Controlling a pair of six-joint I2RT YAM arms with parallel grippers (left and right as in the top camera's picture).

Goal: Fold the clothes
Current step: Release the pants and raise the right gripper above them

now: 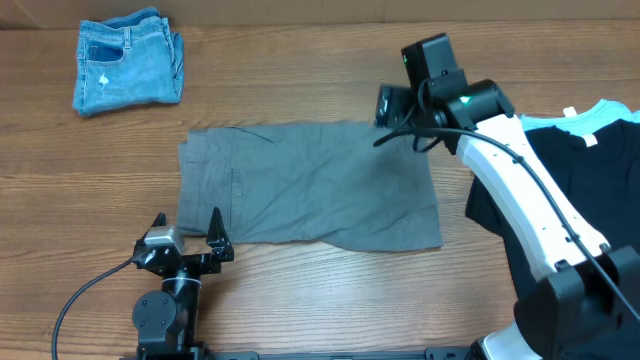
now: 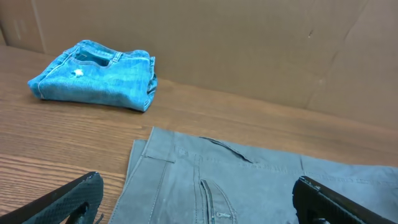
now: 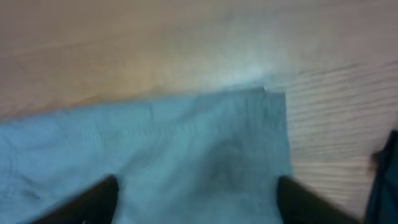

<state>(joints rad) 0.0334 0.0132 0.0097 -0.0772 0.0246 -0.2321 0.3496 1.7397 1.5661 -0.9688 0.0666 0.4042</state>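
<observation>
The grey shorts (image 1: 310, 185) are spread flat in the middle of the table (image 1: 330, 300). A folded pair of blue denim shorts (image 1: 128, 60) is set well apart at the far left. The left gripper (image 1: 187, 232) is held wide open at the near left edge of the grey shorts, with nothing gripped. The right gripper (image 1: 388, 105) is positioned over the far right corner of the grey shorts, its fingers (image 3: 102, 196) spread wide and empty. Dark clothes (image 1: 610, 170) are piled at the right.
</observation>
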